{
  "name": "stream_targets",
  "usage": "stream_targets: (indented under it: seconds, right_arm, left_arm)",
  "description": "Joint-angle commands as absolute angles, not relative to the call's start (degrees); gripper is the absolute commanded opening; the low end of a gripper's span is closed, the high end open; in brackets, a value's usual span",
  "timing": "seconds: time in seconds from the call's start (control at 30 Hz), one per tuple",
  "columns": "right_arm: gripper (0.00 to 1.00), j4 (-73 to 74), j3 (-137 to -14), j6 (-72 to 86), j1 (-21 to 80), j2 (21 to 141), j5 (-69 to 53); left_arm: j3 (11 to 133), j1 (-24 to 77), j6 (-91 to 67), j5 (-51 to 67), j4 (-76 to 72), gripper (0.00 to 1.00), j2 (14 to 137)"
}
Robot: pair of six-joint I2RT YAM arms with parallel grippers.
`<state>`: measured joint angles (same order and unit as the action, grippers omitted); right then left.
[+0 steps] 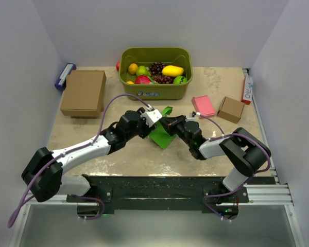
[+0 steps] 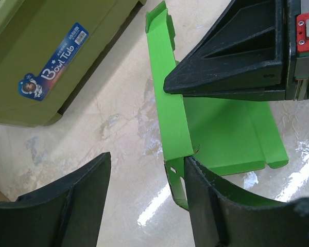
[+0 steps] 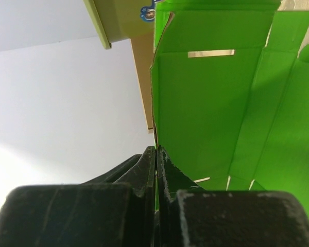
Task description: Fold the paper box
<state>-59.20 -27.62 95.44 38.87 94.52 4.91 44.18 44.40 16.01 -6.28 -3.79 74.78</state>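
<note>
The box (image 1: 162,138) sits in the middle of the bench (image 1: 82,128), with one side standing up. The right jaws pinch its edge. The left jaws are spread beside that side. Push it over slowly along the crease, with the pinch held firm.

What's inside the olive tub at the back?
The olive tub holds dark grapes, a yellow fruit, an orange fruit, a red fruit, a green fruit. Its floor is covered.

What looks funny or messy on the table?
Only the paper box: it is half folded, one panel tilted up off the table, pinched by the right gripper. The open left gripper sits at its edge. Nothing looks spilled or torn.
</note>
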Motion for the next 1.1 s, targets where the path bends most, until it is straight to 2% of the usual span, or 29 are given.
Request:
stream_targets:
  seconds: [0.0, 0.23, 0.43, 0.6, 0.9, 0.97, 1.07]
  right_arm:
    - [0.00, -63.81, -27.16, 96.24, 39.11, 94.66, 3.43]
    - [0.00, -63.19, -26.89, 96.50, 39.11, 93.61, 3.69]
    - [0.00, -62.84, -26.72, 96.68, 39.11, 93.16, 3.96]
    - [0.00, -63.63, -26.89, 97.12, 39.11, 93.69, 3.43]
    - [0.00, -65.30, -26.63, 97.03, 39.11, 94.22, 2.99]
    - [0.00, -65.21, -26.72, 97.03, 39.11, 94.13, 2.90]
    - [0.00, -65.21, -26.54, 96.94, 39.11, 94.22, 3.25]
  left_arm:
    - [44.12, 45.35, 18.81, -9.58, -10.19, 0.63, 75.58]
    - [43.42, 48.86, 21.35, -13.18, -14.84, 0.59, 78.13]
    - [38.42, 54.65, 26.00, -25.37, -23.53, 0.59, 79.72]
    - [36.12, 56.07, 29.35, -29.35, -28.56, 0.60, 79.80]
    - [36.38, 56.16, 33.48, -29.45, -32.61, 0.47, 81.74]
    - [37.09, 56.25, 33.49, -27.96, -32.26, 0.47, 82.00]
    - [39.19, 56.25, 31.12, -26.98, -29.01, 0.55, 82.09]
